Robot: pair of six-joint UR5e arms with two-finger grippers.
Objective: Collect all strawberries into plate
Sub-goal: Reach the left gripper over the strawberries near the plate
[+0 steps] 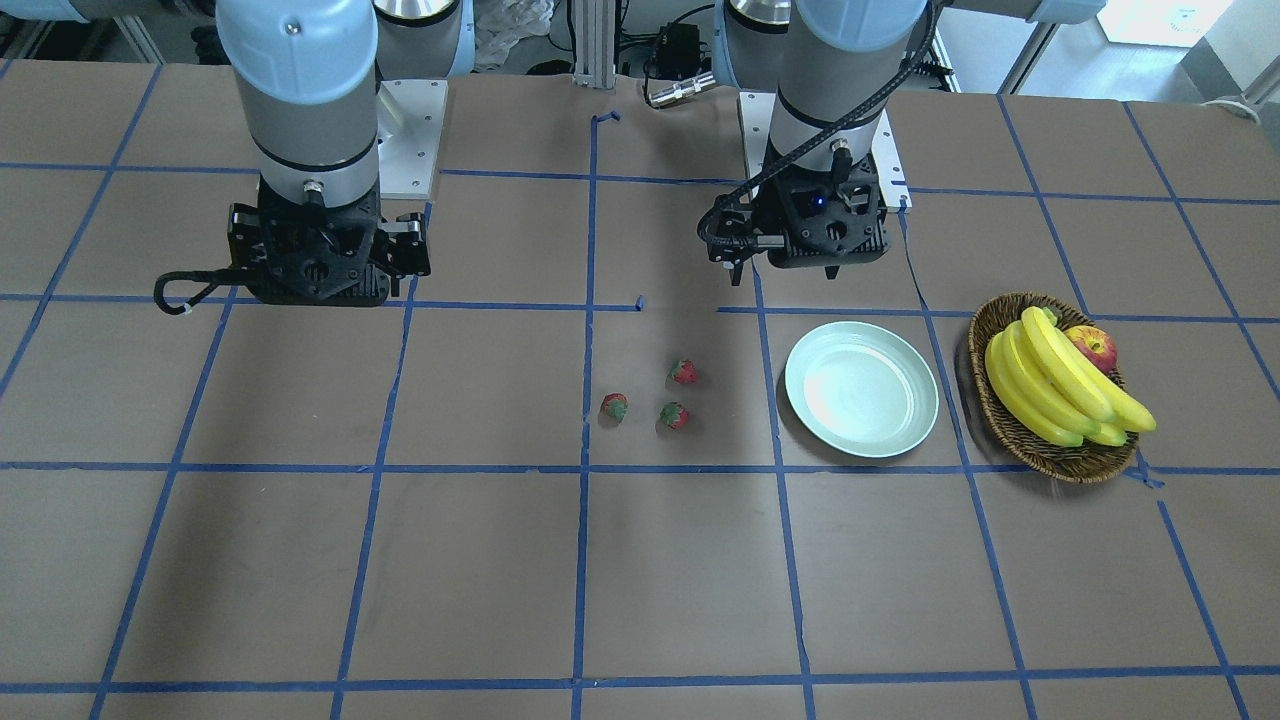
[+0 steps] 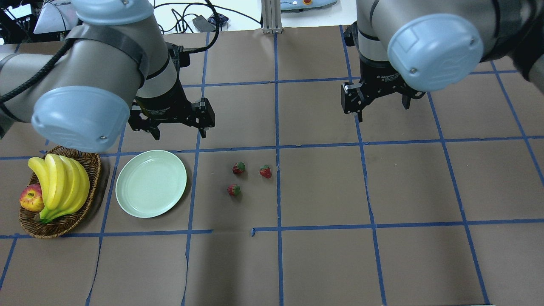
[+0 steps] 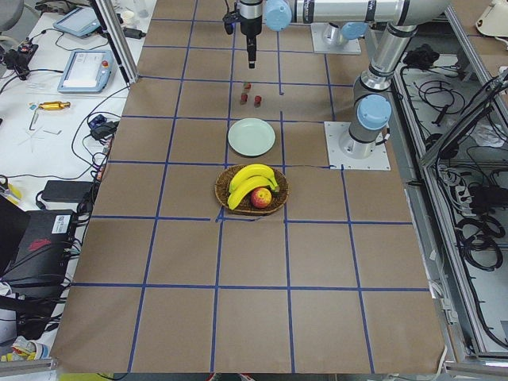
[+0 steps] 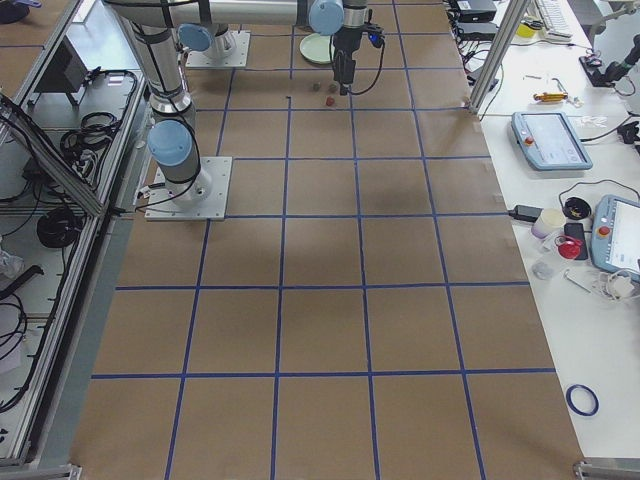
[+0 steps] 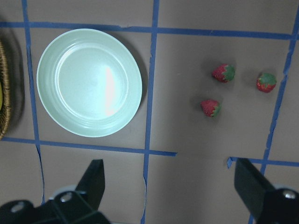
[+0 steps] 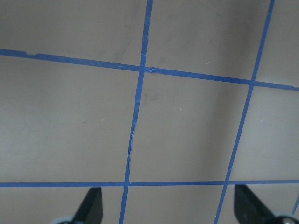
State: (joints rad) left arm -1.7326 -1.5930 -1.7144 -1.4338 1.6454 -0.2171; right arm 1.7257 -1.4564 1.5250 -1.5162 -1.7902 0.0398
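Left hand, spread wide and empty, hovers beside the plate, closer than the equally spread right hand to three strawberries lying on the bench just right of the plate.

Open gap btwn strawberries & plate; basket just beside plate's other side.
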